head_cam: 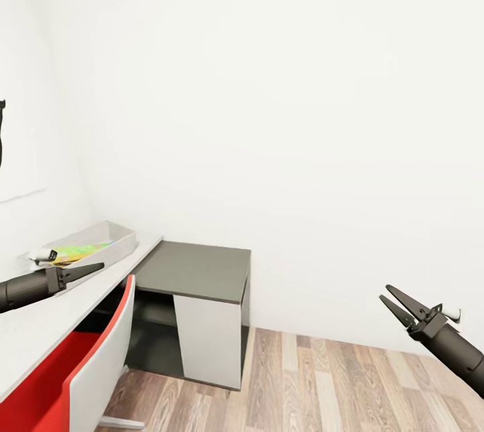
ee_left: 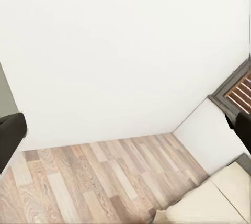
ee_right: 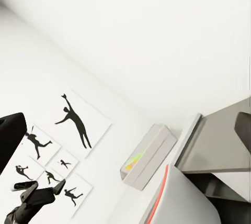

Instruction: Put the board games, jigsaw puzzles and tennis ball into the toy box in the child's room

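The toy box, a light grey open-topped bin, sits at the far end of the pale counter, against the left wall. Inside it lies a flat item with bright yellow, green and red colouring; whether this is a game box or a jigsaw puzzle cannot be told at this size. A small white and black part mounted on the left gripper shows in front of the near end of the bin. In the right wrist view the same toy box shows the coloured contents over its rim.

The pale counter joins a lower dark grey top to its right, carried on a white panel. A chair with a red seat and white shell stands near the counter's front edge.

The left gripper hangs over the counter just this side of the toy box, fingers spread apart. The right gripper is held well apart to the right, above the wooden floor, its fingers spread slightly apart.

Silhouette pictures of figures hang on the left wall above the counter. In the left wrist view a beige mattress corner lies on the wooden floor.
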